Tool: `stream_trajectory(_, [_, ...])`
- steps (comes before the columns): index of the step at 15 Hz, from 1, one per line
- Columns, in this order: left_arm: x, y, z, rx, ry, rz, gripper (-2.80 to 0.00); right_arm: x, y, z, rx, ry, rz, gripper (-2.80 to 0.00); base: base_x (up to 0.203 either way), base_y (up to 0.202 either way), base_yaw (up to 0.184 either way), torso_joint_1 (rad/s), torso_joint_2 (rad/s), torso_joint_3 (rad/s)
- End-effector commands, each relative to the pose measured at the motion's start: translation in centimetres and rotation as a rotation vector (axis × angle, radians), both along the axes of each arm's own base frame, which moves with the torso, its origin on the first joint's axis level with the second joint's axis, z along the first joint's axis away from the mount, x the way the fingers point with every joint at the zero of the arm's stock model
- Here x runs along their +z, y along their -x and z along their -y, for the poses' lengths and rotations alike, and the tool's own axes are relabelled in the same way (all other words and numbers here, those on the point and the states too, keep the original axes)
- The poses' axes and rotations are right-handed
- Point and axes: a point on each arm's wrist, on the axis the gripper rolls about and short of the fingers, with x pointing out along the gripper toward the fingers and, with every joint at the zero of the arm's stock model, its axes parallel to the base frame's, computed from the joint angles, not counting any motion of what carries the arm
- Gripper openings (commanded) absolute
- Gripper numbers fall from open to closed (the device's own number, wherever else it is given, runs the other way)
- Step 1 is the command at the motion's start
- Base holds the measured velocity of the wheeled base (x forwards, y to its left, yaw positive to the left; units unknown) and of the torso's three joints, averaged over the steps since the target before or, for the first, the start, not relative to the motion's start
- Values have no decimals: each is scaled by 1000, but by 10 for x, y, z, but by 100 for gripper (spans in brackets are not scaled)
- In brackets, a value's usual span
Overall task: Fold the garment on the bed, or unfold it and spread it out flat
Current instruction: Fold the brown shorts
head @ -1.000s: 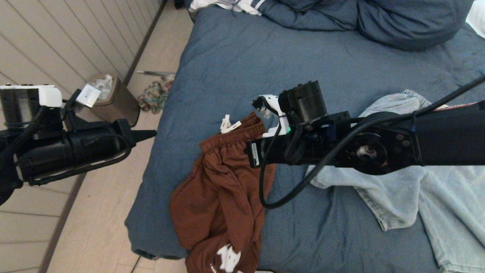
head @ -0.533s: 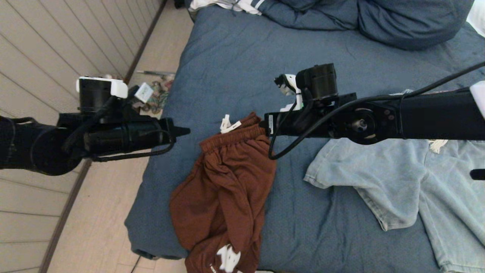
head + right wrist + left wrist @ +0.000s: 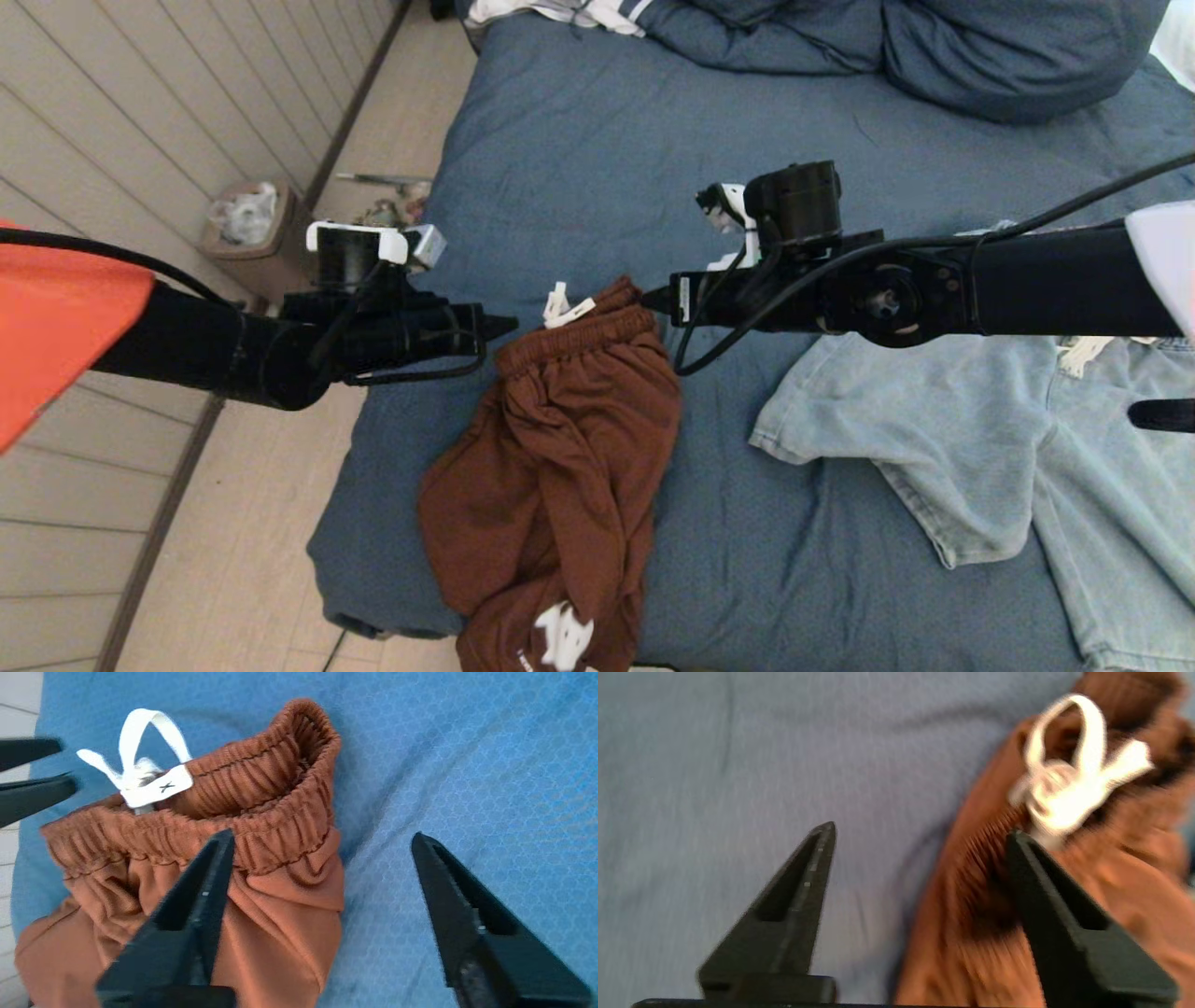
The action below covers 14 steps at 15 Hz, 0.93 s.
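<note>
Bare bed (image 3: 579,159) beyond the rust shorts (image 3: 560,467); pale blue shorts (image 3: 1008,448) crowding the right.

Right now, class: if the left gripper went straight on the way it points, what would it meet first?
Probably the shorts' waistband: the open left gripper straddles its edge, one finger over brown cloth, the other over the bed. Depth is unclear.

1. Left arm (image 3: 280,350): matte black tubular casing, orange cover panel at frame's left edge, white-capped camera block, thin black cable loop.
2. Right arm (image 3: 934,299): black casing, round bolted joint plate, black cables, white clips.
3. Gripper fingers (image 3: 196,914): black, tapered, pointed.
</note>
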Motion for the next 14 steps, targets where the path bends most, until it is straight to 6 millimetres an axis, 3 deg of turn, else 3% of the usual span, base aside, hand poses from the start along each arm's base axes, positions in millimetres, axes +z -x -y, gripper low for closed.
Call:
stream_trajectory(1, [-26, -22, 4, 5, -30, -21, 0, -11, -9, -5, 2, -6, 8, 0, 0, 0, 0, 0, 0, 0])
stream_trajectory(8, [-24, -23, 1, 10, -27, -12, 0, -50, -23, -28, 32, 18, -43, 0, 0, 0, 0, 0, 0, 0])
stream_trajectory(10, [-10, -21, -2, 17, -8, 23, 0, -53, -27, -30, 32, 13, -35, 0, 0, 0, 0, 0, 0, 0])
stream_trajectory(14, [37, -7, -23, 50, 36, 113, 0, -48, -29, -31, 29, 2, -21, 0, 0, 0, 0, 0, 0, 0])
